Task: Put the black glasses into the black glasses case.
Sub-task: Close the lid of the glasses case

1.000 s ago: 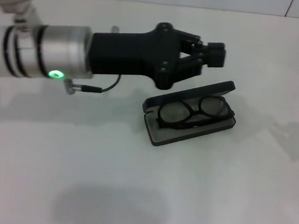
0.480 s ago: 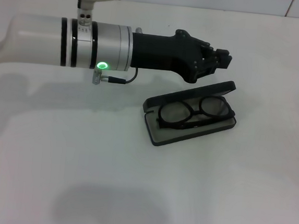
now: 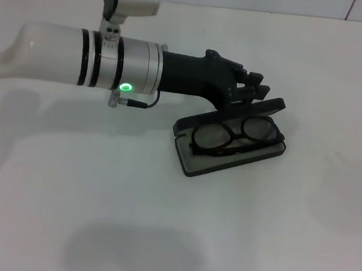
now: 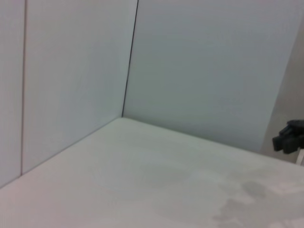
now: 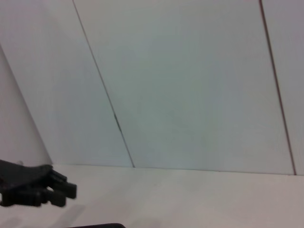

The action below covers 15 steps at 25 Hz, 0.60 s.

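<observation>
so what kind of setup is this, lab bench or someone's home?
Probably a lab test bench: a bare white tabletop against plain white panelled walls, holding only the open matte-black hinged glasses case, with the left gripper by its lid.

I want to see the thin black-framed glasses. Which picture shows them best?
The head view: the thin black-framed glasses lie in the open matte-black case, fully visible. Both wrist views show wall, table and a black gripper, no glasses.
</observation>
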### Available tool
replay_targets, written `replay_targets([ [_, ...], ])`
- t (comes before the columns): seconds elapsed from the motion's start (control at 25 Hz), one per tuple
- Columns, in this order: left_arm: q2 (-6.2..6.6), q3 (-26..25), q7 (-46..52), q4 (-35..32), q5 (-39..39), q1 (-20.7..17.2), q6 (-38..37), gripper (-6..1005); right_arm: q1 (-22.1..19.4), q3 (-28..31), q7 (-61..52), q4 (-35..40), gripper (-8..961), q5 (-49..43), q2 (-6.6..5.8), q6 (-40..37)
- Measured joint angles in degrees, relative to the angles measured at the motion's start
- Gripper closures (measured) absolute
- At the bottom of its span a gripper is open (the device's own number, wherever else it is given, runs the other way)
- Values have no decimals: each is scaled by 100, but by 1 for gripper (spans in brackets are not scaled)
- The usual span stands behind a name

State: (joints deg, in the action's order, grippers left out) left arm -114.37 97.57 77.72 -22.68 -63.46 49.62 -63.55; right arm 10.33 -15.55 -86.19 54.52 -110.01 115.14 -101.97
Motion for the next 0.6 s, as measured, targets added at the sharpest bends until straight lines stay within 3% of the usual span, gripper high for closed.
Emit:
replay_targets([
  [0.28, -130, -27, 119, 10, -429, 4, 386, 750, 134, -23, 128, -280, 816, -31, 2, -4],
  [0.6, -124, -28, 276, 17, -600, -37, 592, 749, 199, -77, 251, -502, 816, -129, 13, -11],
])
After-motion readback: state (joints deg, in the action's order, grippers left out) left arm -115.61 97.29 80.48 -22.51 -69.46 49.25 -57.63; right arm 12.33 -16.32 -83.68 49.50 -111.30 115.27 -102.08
